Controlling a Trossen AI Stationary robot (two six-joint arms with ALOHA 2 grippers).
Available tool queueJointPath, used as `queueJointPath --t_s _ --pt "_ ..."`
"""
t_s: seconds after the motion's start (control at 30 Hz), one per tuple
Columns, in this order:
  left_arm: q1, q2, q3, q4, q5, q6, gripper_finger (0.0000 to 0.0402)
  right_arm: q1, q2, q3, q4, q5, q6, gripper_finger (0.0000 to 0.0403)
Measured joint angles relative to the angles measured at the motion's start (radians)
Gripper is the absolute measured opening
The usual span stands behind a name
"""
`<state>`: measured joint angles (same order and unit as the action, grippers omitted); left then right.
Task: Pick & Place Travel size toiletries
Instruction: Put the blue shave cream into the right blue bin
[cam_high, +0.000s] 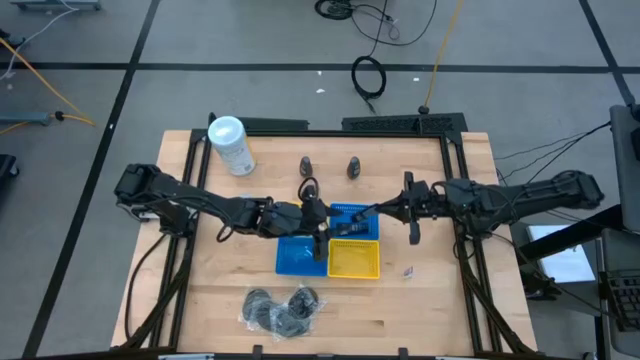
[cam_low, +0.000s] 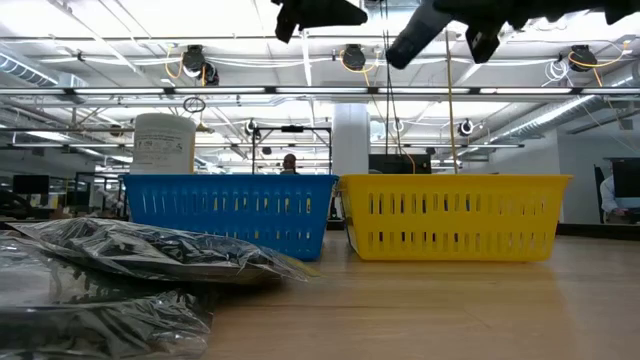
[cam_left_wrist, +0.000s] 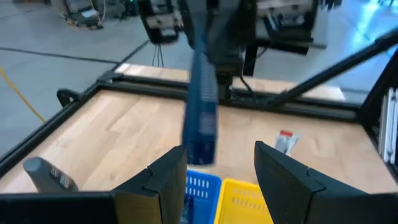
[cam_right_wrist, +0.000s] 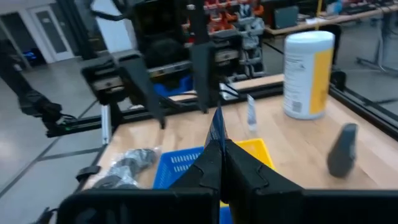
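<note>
**Blue sachet pinched between the arms, over the baskets**

Your right gripper (cam_right_wrist: 217, 163) has its fingers clamped together on a thin blue sachet (cam_right_wrist: 217, 132), held on edge above the blue basket (cam_high: 300, 255) and yellow basket (cam_high: 354, 258). Seen from the left wrist, the sachet's long axis runs toward your left gripper (cam_left_wrist: 217, 177), whose fingers stand apart just short of its near end. The left arm is nearer for any handover.
</note>
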<state>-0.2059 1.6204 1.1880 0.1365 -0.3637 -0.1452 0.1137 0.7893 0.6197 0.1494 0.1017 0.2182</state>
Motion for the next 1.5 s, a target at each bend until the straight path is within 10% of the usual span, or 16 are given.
queueJointPath --t_s 1.0,1.23,1.5 --pt "0.051 0.145 -0.032 0.196 0.155 -0.008 0.0185 0.042 0.119 0.0 0.16 -0.003 -0.048 0.0" --pt "0.051 0.145 -0.032 0.187 0.155 0.005 0.0109 0.042 0.119 0.0 0.157 -0.003 -0.048 0.0" --pt "0.051 0.145 -0.032 0.181 0.155 0.011 0.0109 0.042 0.119 0.0 0.153 -0.003 -0.048 0.0"
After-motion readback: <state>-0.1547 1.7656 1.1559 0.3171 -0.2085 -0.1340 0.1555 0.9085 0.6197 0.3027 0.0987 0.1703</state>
